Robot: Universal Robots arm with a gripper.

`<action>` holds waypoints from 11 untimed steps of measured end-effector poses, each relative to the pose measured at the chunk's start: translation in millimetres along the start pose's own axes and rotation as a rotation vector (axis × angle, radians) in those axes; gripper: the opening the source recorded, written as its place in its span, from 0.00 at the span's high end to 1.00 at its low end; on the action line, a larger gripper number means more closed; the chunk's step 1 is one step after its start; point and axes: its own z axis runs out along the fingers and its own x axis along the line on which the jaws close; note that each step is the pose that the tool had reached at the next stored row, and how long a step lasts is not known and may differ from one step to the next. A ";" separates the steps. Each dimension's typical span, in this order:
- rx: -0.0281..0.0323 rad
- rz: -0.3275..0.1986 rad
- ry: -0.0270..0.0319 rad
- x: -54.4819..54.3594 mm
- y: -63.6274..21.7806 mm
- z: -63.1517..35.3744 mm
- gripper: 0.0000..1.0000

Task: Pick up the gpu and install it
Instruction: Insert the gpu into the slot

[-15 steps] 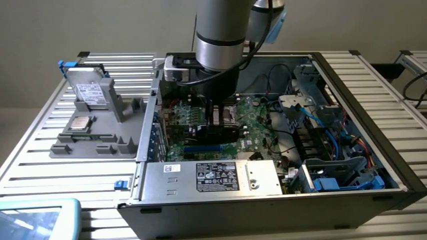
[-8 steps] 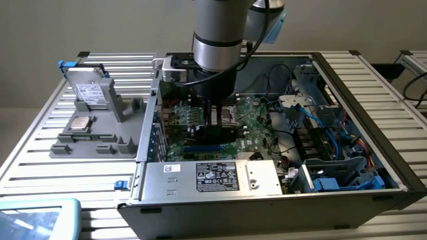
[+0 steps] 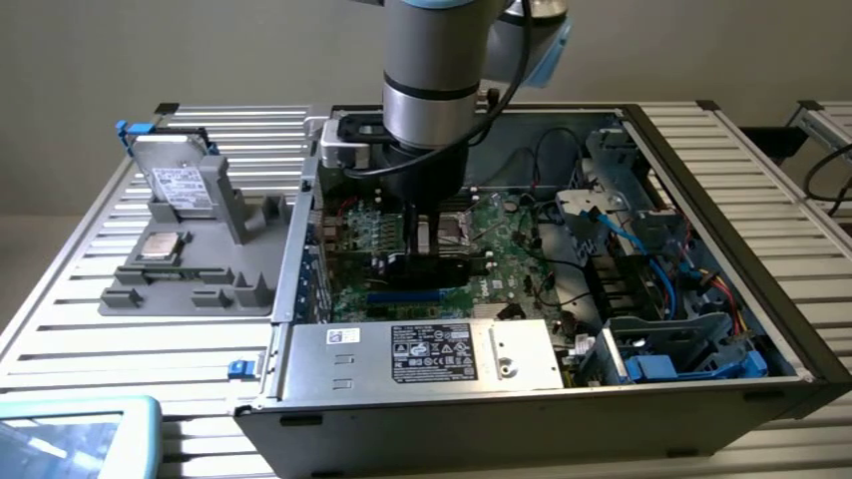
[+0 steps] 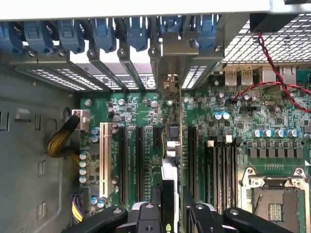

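Closest to the wrist camera, the gripper has its jaws pinching the gpu, one black finger on each side of the card; the card stands on edge and runs away from the fingers toward the back of the case; its lower edge is hidden, so I cannot tell whether it touches a connector or hangs just above one; long black expansion slots lie beside it on the green motherboard; further out, the card's silver bracket sits right at the rear slot openings, among the row of blue retaining clips

In the exterior view, the grey power supply is nearest; beyond it the arm reaches straight down into the open computer case, with the card low over the board; on the exterior view's left, well apart from the case, a grey parts holder carries a drive with a white sticker

As I judge it, the pick is done and the install step is in hand, at the point of lining up and seating; seating calls for the card kept upright, its edge square over one slot, the bracket sliding into its rear opening, and an even, straight downward press; a tilt would likely jam the bracket or miss the slot
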 end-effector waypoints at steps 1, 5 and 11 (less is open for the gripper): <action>0.0000 0.000 0.0000 -0.1 0.6 0.3 0.73; 0.0001 0.000 -0.0002 -0.8 1.9 1.6 0.73; 0.0000 0.000 -0.0001 -1.9 2.0 3.9 0.73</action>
